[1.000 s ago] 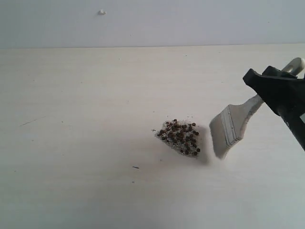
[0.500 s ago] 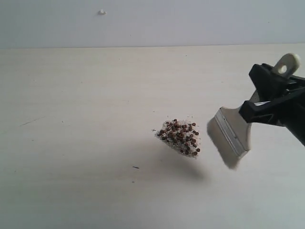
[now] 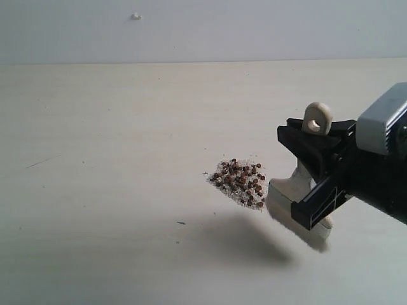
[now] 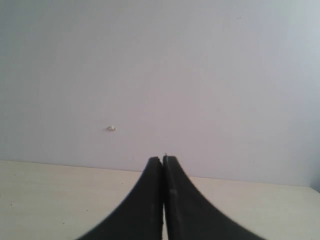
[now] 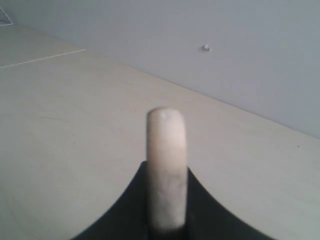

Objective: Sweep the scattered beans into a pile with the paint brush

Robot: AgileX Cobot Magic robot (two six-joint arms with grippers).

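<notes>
The beans (image 3: 238,180) lie gathered in one small pile (image 3: 245,190) near the middle of the table (image 3: 114,159), with whitish crumbs fringing its near edge. Just right of it we hold the paint brush (image 3: 287,189), bristles down and handle rising. We cannot tell whether the bristles touch the wood. Our right gripper (image 3: 304,171) is clamped on the handle, and our left gripper (image 4: 163,167) is closed on nothing. To finish well, we judge short, light leftward strokes at the pile's right edge best, stopping before the mound spreads.
</notes>
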